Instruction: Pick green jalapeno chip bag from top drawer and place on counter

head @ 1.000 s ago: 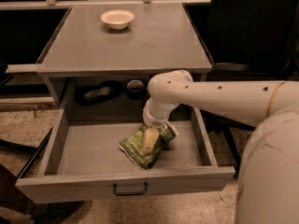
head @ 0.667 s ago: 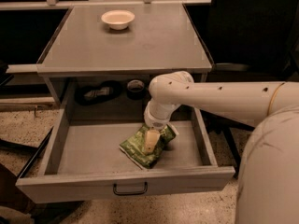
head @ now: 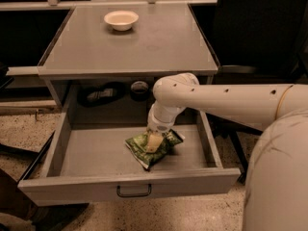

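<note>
My gripper (head: 153, 142) down in open top drawer (head: 91, 154), touching green jalapeno chip bag (head: 139, 150); its hold I cannot tell

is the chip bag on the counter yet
No, the green jalapeno chip bag lies in the top drawer, beneath the gripper.

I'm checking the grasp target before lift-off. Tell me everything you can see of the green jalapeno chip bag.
The green jalapeno chip bag is a small, crinkled, glossy green packet. It lies flat and skewed near the middle of the floor of the open top drawer, clear of its walls. The gripper is down on its middle, hiding part of it. Its print cannot be read.
</note>
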